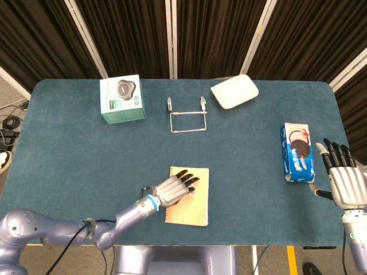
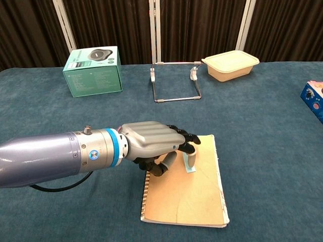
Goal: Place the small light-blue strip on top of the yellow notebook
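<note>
Nearest the robot, the yellow notebook [image 2: 194, 194] lies flat on the blue-green table cloth [image 1: 74, 149], close to the near edge and a little left of centre, its spiral binding along its left side. The left hand [image 2: 154, 146] reaches over the notebook's far left corner, palm down, fingers extended forward and slightly curled. The small light-blue strip [image 2: 190, 162] lies flat on the notebook's far part, partly under the fingertips [image 2: 187, 147]. In the chest view the thumb sits just left of the strip, and the strip appears lightly pressed on the cover by a fingertip; the contact itself is partly hidden, so the pressing cannot be fully confirmed. In the head view the strip is too small and too covered to make out.

At the near right, off the table's right edge, the right hand [image 1: 343, 179] is held level, fingers spread apart and holding nothing. Just left of it, on the cloth near the right edge, lies a blue cookie package [image 1: 297, 151], its long side running near to far.

Further back, near the centre, stands a wire stand [image 1: 187, 117]. To its left at the far side sits a green box [image 1: 121, 98] printed with a round device. To the right of the stand, near the far edge, rests a cream lidded food container [image 1: 234, 91]. Dark curtains hang behind the table.
</note>
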